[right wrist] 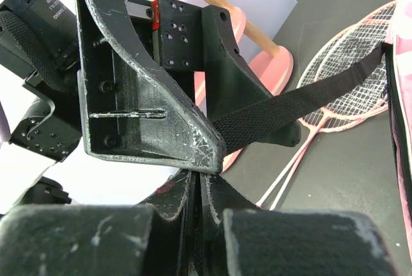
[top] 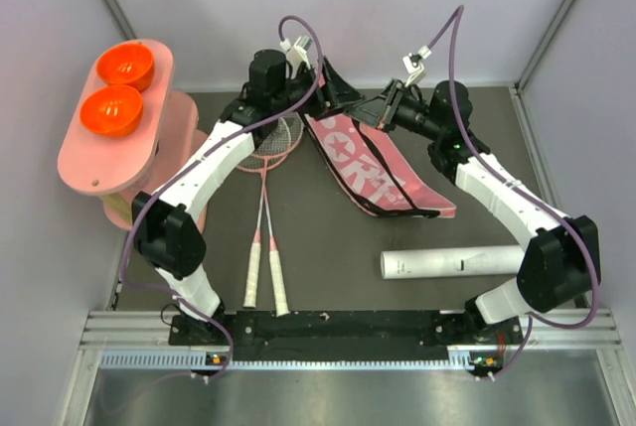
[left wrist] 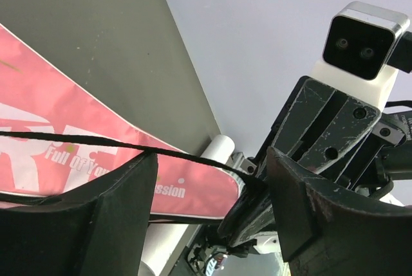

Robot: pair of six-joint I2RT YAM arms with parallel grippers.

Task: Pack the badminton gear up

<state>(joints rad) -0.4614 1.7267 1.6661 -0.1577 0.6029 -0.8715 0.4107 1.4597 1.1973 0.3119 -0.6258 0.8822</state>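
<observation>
**Operator:** What are my hands doing?

**Spotter:** Your left hand (left wrist: 211, 163) is wide open. The bag's black strap (right wrist: 290, 112) runs straight across the gap between its fingers (left wrist: 96, 224). I can't tell whether either finger touches it. Your right hand (right wrist: 198, 183) is pinched closed, tip to tip with the left one. The strap leads right into its closed fingers, so it is gripping the strap.

**Operator:** And where's the bag itself?

**Spotter:** The pink bag (top: 368, 163) is in the middle of the counter (top: 328, 247). It slants from the far centre, where your two hands meet, down toward your right arm. The strap rises taut from it to your hands.

**Operator:** The rest of the gear?

**Spotter:** The two rackets (top: 281, 138) lie side by side just left of the bag. Their heads are partly under your left arm and their white handles point at the near edge. The white tube (top: 452, 263) lies crosswise on the near right, apart from the bag, with one end close to your right arm.

**Operator:** Anything else around?

**Spotter:** At the far left, two orange bowls (top: 124, 64) sit on top of the pink stand (top: 75, 158), well apart from the bag.
</observation>
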